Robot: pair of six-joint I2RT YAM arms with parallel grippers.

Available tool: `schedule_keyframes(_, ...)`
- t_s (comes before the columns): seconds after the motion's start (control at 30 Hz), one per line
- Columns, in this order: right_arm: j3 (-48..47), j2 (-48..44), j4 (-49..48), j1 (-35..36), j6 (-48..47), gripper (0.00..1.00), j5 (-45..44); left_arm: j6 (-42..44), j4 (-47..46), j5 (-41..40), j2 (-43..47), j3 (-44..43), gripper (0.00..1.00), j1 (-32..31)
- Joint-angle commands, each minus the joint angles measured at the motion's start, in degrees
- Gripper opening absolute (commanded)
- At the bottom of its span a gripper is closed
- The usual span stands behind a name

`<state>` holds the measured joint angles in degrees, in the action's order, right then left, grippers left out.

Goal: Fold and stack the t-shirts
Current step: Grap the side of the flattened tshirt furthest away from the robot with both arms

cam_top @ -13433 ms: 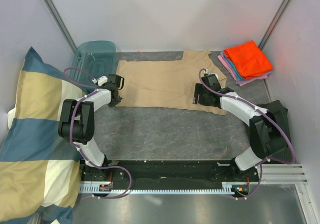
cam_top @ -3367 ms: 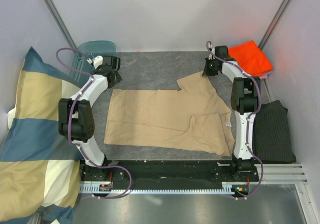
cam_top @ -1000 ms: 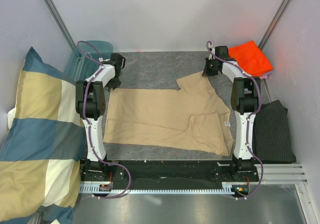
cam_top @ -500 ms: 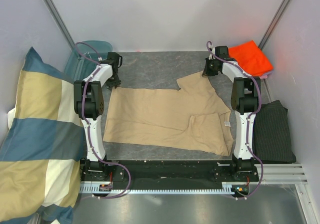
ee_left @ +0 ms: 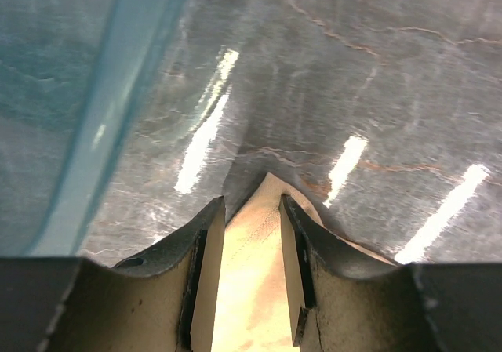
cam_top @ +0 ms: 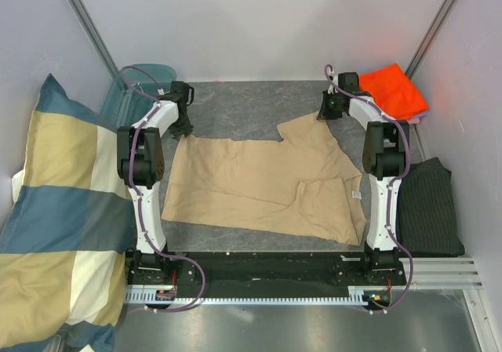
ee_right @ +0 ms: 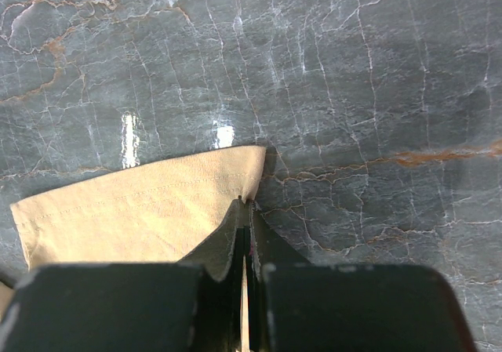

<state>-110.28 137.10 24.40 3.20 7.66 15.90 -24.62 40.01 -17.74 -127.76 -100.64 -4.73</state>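
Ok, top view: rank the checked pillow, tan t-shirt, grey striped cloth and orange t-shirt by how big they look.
1. checked pillow
2. tan t-shirt
3. grey striped cloth
4. orange t-shirt, folded

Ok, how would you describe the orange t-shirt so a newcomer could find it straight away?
Start at the grey marbled table and go to its far right corner, just right of the right hand. A small stack of folded t-shirts lies there, and the orange t-shirt is its top layer, the only bright orange thing in view.
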Motion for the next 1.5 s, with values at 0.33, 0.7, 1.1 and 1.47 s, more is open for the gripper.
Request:
schedule_keyframes(0.33,2.79,2.47,6.27,0.31,-0.02,0.0,0.97,1.24,-1.95,9.65,-2.14,1.15,0.06,-0.98)
schedule_keyframes(0.7,2.88,1.07,6.01,0.23,0.77,0.0,1.41,0.72,-2.91,8.86,2.07,4.38,0.02,-0.98)
schedule_keyframes(1.1,7.79,-14.13,4.78,0.05,5.16,0.0,-6.67,0.19,-5.47,4.12,16.84,13.19,0.02,-0.89)
schedule_keyframes(1.47,19.91,-28.54,5.57,0.05,11.14,0.0,-12.65,-0.43,-5.12,3.33,18.78,16.43,0.02,-0.98)
